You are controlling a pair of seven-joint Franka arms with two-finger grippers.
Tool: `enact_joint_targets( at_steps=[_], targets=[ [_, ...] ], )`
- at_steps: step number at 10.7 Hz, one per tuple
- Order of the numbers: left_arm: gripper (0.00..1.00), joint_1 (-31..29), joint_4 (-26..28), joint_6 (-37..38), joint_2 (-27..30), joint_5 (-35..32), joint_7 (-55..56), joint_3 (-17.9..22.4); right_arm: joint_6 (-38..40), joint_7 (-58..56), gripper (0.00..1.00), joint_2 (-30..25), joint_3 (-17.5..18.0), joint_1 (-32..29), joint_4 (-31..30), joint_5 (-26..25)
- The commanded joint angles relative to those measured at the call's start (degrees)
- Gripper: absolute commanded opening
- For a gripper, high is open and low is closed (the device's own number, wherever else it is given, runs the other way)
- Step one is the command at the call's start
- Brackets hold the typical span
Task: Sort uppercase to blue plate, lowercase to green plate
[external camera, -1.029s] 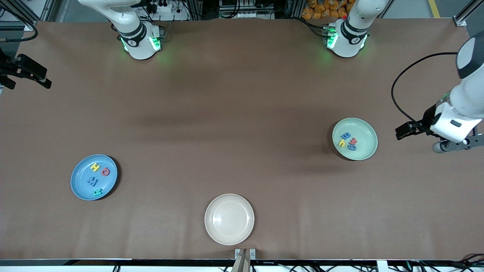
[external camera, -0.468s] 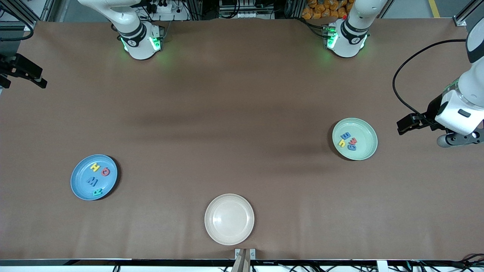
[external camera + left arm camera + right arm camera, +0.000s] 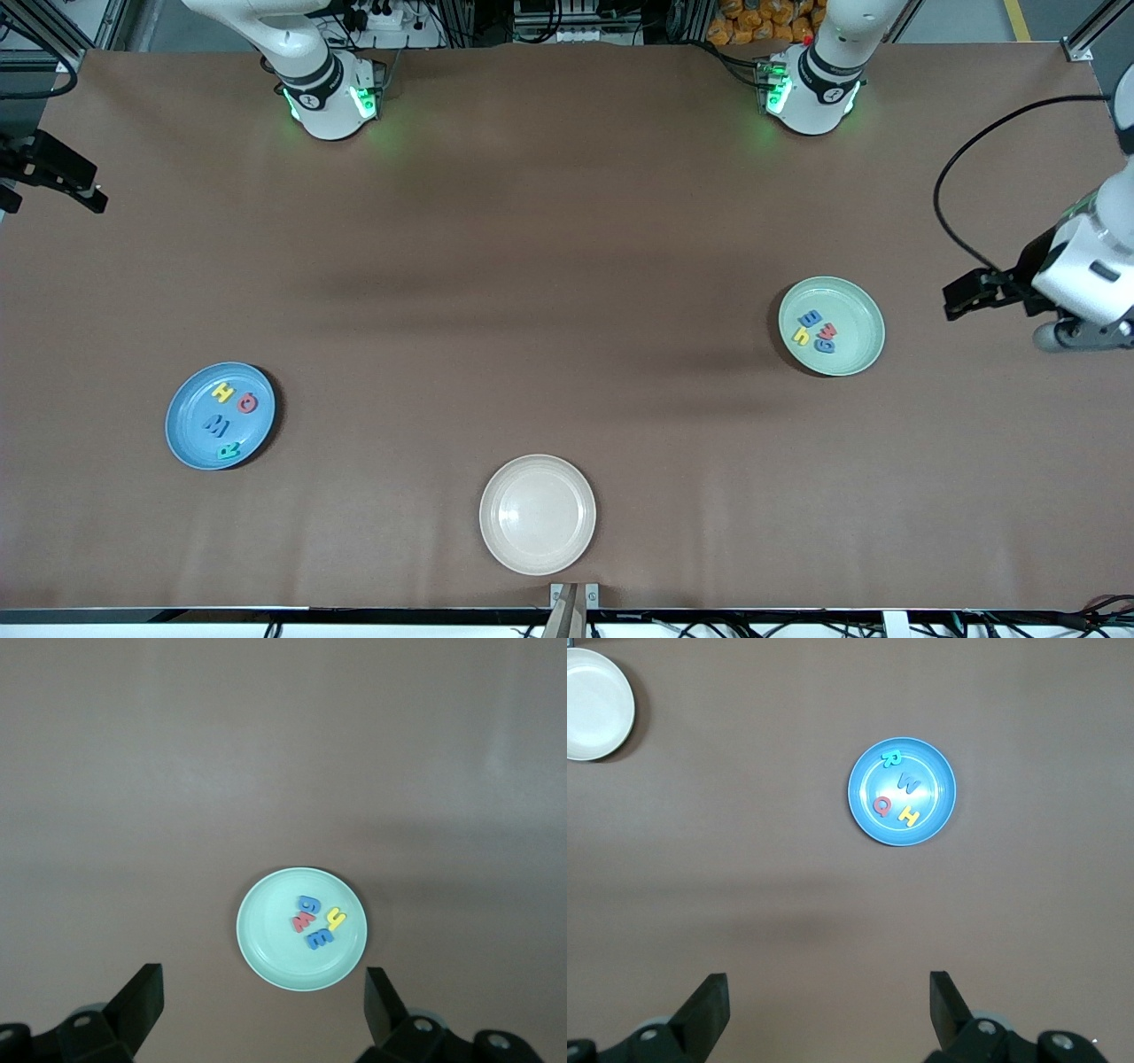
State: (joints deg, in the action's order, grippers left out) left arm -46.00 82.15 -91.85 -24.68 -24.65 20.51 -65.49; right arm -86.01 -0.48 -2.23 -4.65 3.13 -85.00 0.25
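All four uppercase letters [image 3: 226,418] sit in the blue plate [image 3: 188,441], lowercase ones [image 3: 816,330] in the green plate [image 3: 858,346]. Left gripper [image 3: 262,1005] and right gripper [image 3: 827,1010] both hang spread wide, holding nothing, above the tabletop [image 3: 549,266].

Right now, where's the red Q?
The red Q lies in the blue plate toward the right arm's end of the table, beside the yellow H and farther from the front camera than the teal R.
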Motion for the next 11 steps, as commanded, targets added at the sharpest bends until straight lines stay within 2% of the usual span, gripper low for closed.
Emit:
enact_joint_targets(
  at_steps=[1,4,5,6,8,11],
  targets=[
    [1.0,13.59,-2.87,2.2,6.46,7.31,-4.59,17.25,-1.0,1.27,1.0,0.38,0.25,0.12,-0.43,-0.78],
    [1.0,36.86,-2.87,2.2,12.27,16.71,-5.66,45.01,-1.01,1.36,1.0,0.48,0.34,-0.23,-0.43,-0.6],
    [1.0,43.21,-2.78,2.29,13.24,19.18,-5.66,52.76,-1.01,1.27,1.0,0.56,0.34,-0.32,-0.43,-0.6],
    [1.0,44.23,-2.61,2.2,14.12,20.42,-6.0,54.49,-1.01,1.27,1.0,0.56,0.34,-0.23,-0.43,-0.6],
    [1.0,45.46,-1.82,2.29,16.84,20.35,-7.49,55.29,-1.01,1.27,1.0,0.56,0.34,-0.23,-0.51,-0.51],
    [1.0,48.27,4.93,2.64,22.03,20.52,-8.2,60.38,-1.01,1.27,1.0,0.56,0.34,-0.14,-0.78,-0.51]
  ],
)
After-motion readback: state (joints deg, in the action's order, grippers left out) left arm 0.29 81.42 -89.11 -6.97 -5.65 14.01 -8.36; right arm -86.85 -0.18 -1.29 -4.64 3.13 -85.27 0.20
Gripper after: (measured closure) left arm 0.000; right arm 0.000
